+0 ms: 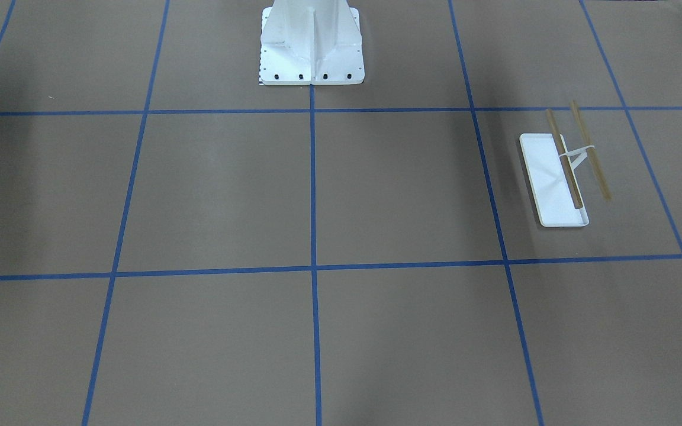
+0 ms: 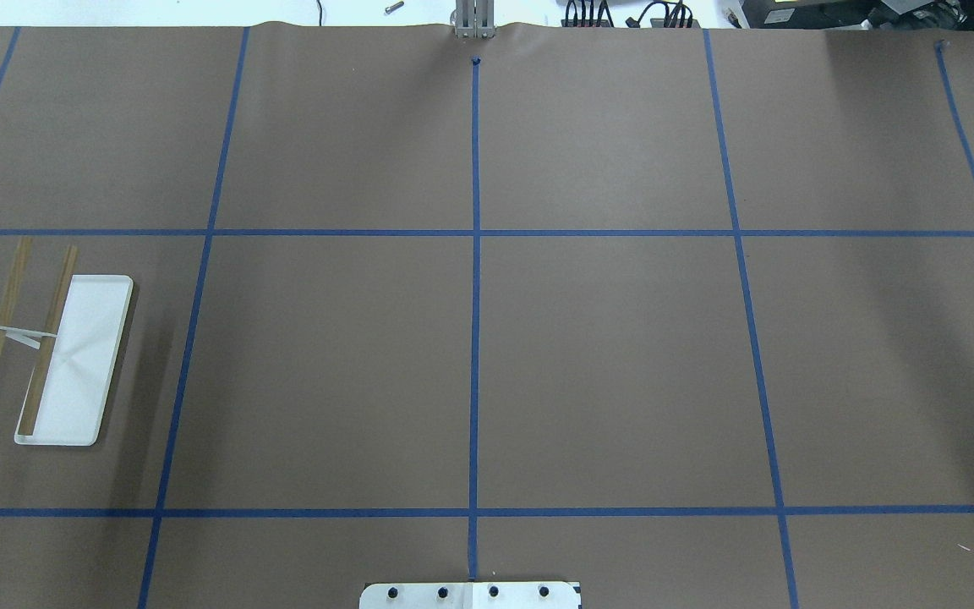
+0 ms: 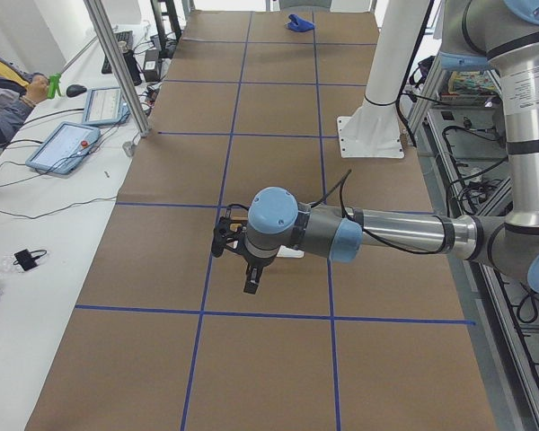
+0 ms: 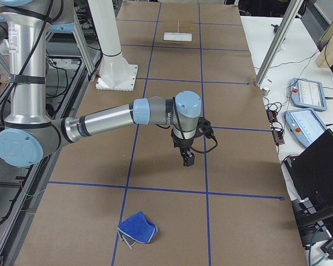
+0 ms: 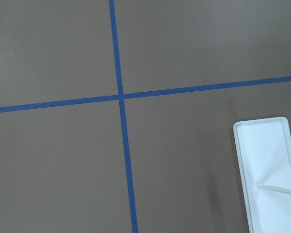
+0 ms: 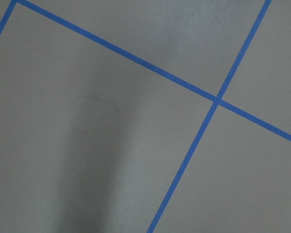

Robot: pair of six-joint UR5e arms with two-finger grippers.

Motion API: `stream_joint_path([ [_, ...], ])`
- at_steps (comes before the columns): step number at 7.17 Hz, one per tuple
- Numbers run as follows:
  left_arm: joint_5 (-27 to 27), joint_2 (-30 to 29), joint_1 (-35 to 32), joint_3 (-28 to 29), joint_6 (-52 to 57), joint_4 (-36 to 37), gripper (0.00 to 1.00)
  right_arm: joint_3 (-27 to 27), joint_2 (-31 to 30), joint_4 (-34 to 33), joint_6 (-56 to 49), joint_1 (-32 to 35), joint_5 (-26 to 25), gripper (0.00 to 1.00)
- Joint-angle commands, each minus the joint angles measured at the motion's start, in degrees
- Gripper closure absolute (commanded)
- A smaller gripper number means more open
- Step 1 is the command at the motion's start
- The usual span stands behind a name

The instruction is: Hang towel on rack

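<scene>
The rack, a white tray base (image 1: 545, 171) with two tan wooden rods (image 1: 589, 155), stands on the robot's left side of the table. It also shows in the overhead view (image 2: 85, 338), far off in the exterior right view (image 4: 177, 33), and its tray in the left wrist view (image 5: 266, 160). The blue towel (image 4: 137, 228) lies crumpled on the table at the right end, small and far in the exterior left view (image 3: 301, 23). My left gripper (image 3: 251, 278) hangs above the table near the rack. My right gripper (image 4: 187, 158) hangs above bare table, short of the towel. I cannot tell whether either is open or shut.
The large white bolted pedestal (image 1: 311, 47) stands at the robot's side of the table, mid-width. Blue tape lines grid the brown table cover (image 2: 605, 364). Tablets (image 3: 63, 148) and an operator's arm (image 3: 4, 99) are on a side bench. Metal frame posts (image 4: 275, 44) stand at the far edge.
</scene>
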Motion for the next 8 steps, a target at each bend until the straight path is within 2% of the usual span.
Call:
stream_joint_path([
  [1,-0.2,0.5,0.5,0.0,-2.4,-1.4,0.02,-5.2,1.4,3.2,-0.1,0.0,1.1,0.0],
  [2,0.1,-0.6,0.7,0.3,-4.4,-1.3,0.02,-1.8,-0.9,3.8,0.1,0.1,5.9,0.0],
  [3,0.0,-0.1,1.6,0.1,-5.0,-1.5,0.02,0.4,-3.2,3.9,0.0,0.1,7.0,0.0],
  [6,-0.4,0.2,1.7,2.0,-5.5,-1.5,0.02,0.2,-7.6,3.9,-0.3,0.1,11.8,0.0],
  [7,-0.4,0.3,1.7,2.2,-5.4,-1.6,0.02,-1.2,-7.8,5.2,-2.0,0.1,7.7,0.0],
  [8,-0.3,0.3,1.7,2.2,-5.4,-1.6,0.02,-3.5,-8.3,9.5,-7.6,0.1,0.2,0.0],
])
